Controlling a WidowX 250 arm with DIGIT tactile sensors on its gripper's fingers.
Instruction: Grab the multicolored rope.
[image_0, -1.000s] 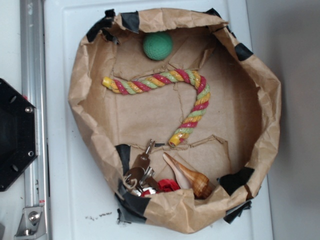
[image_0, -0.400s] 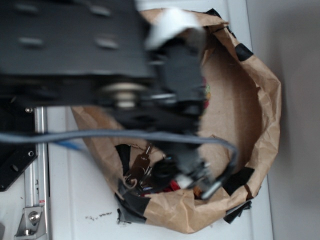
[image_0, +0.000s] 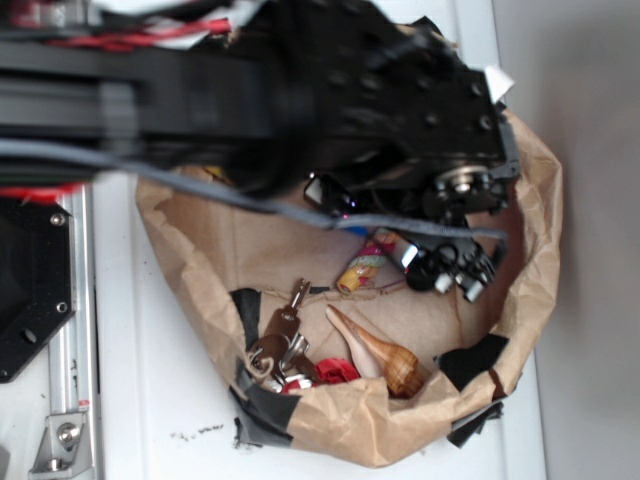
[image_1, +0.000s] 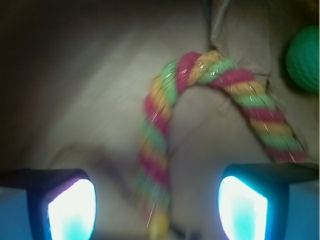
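Lying bent on the brown paper, the multicolored rope (image_1: 200, 75) arches from 6 o'clock up to 12 and down toward 4 in the wrist view, one leg running between the spread fingers (image_1: 70, 205) of the claw (image_1: 155, 205), which holds nothing. A green ball (image_1: 304, 59) sits at 2 o'clock. From outside, the rope's end (image_0: 362, 268) peeks below the arm inside the paper bag (image_0: 540, 200), with a wooden cone (image_0: 385, 358) and keys (image_0: 280, 340) toward 6 o'clock on the brown paper.

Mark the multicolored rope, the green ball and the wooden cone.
multicolored rope (image_1: 200, 70), wrist view, on its bend.
green ball (image_1: 305, 57), wrist view, on its visible face at the right edge.
wooden cone (image_0: 385, 358), exterior view, on its body.
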